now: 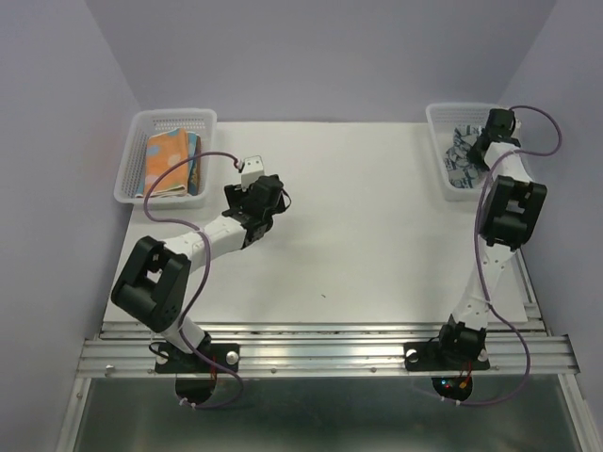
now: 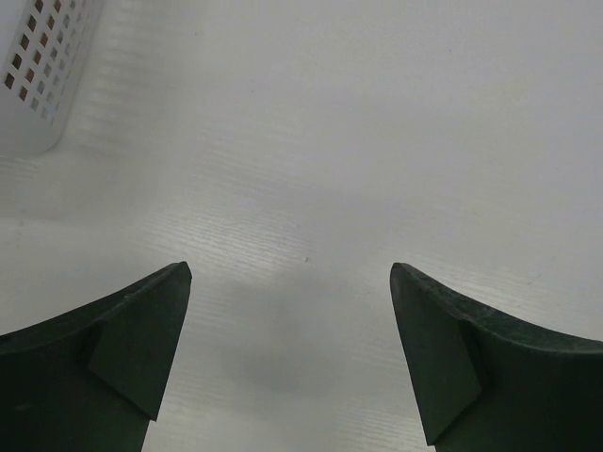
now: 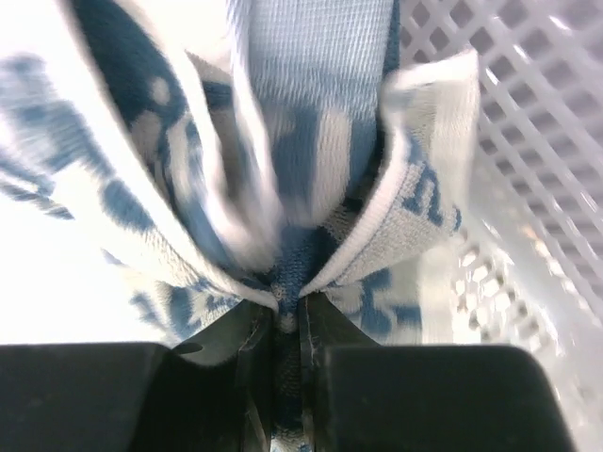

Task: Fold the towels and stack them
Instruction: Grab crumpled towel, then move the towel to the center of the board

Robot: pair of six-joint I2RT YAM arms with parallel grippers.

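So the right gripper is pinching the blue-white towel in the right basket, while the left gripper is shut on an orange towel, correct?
Only the left part is wrong: the left gripper is open and empty above the table, as the left wrist view shows. The right gripper does pinch the blue-white towel in the right basket.

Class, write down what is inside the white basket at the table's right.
The basket holds a blue-white towel, pinched by the right gripper; anything beneath it is covered.
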